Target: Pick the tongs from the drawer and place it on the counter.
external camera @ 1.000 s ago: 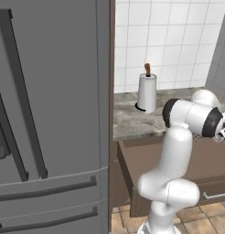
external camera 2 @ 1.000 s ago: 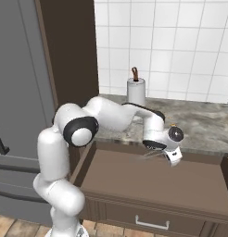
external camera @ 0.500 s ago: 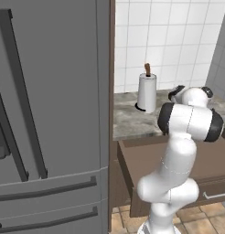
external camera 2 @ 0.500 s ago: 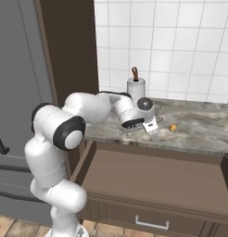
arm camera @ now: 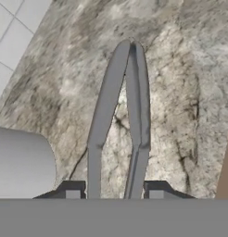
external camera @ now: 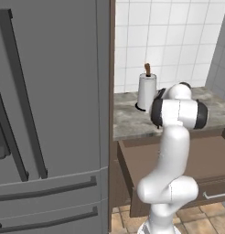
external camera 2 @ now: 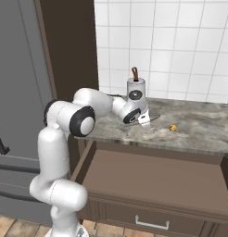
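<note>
My gripper (external camera 2: 145,122) is shut on the tongs (external camera 2: 153,118), a thin pale-grey utensil sticking out to the right just above the counter (external camera 2: 201,132). In the hand view the tongs (arm camera: 119,111) run away from my gripper (arm camera: 114,193), their two arms held between the dark fingertips (arm camera: 72,191), over mottled stone. I cannot tell whether the tongs touch the slab. The drawer (external camera 2: 153,178) stands pulled out below the counter edge, its brown inside bare; its silver handle (external camera 2: 152,223) is at the front. From the left base view the drawer (external camera: 210,157) lies behind my arm.
A white paper-towel roll (external camera 2: 136,90) stands right behind my gripper; the same roll (external camera: 147,91) is by the tiled wall. A small yellow item (external camera 2: 172,127) lies on the counter to the right. The grey fridge (external camera: 45,114) is on the left.
The arm has swung left and back from over the open drawer to above the counter beside the paper-towel roll, carrying the tongs with it.
</note>
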Available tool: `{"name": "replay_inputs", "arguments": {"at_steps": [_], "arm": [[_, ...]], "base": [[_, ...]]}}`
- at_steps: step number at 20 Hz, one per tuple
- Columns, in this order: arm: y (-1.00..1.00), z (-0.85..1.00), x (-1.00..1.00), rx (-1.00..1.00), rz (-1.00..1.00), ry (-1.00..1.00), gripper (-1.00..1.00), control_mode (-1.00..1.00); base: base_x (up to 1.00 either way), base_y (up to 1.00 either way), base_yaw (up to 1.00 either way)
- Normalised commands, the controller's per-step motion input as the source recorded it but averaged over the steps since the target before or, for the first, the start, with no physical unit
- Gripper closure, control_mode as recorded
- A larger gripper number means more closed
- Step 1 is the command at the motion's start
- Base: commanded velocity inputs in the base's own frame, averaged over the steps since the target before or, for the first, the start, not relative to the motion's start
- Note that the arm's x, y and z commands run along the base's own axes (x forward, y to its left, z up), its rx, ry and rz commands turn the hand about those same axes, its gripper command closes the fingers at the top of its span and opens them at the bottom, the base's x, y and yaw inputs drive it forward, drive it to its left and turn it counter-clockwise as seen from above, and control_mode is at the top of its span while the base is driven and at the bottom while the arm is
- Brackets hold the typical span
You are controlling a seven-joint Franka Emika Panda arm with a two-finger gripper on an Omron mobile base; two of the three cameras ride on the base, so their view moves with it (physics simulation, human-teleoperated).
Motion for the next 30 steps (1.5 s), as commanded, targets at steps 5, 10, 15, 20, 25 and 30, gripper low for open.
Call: {"name": "replay_inputs", "arguments": {"at_steps": [5, 10, 15, 20, 25, 30], "arm": [[0.00, -0.38, 0.24, 0.00, -0.11, 0.02, 1.00, -1.00], [-0.02, -0.24, 0.00, 0.00, -0.03, 0.00, -1.00, -1.00], [-0.07, -0.01, 0.00, 0.01, 0.00, 0.00, -1.00, -1.00], [0.00, 0.11, -0.02, 0.04, 0.00, -0.13, -1.00, -1.00], [0.04, 0.89, -0.38, 0.06, 0.01, -0.32, -1.00, -1.00], [0.25, 0.80, -0.91, -0.01, 0.10, -0.35, -1.00, -1.00]], "base": [[0.00, 0.00, 0.00], [0.00, 0.00, 0.00], [0.00, 0.00, 0.00], [0.00, 0.00, 0.00], [0.00, 0.00, 0.00], [0.00, 0.00, 0.00]]}}
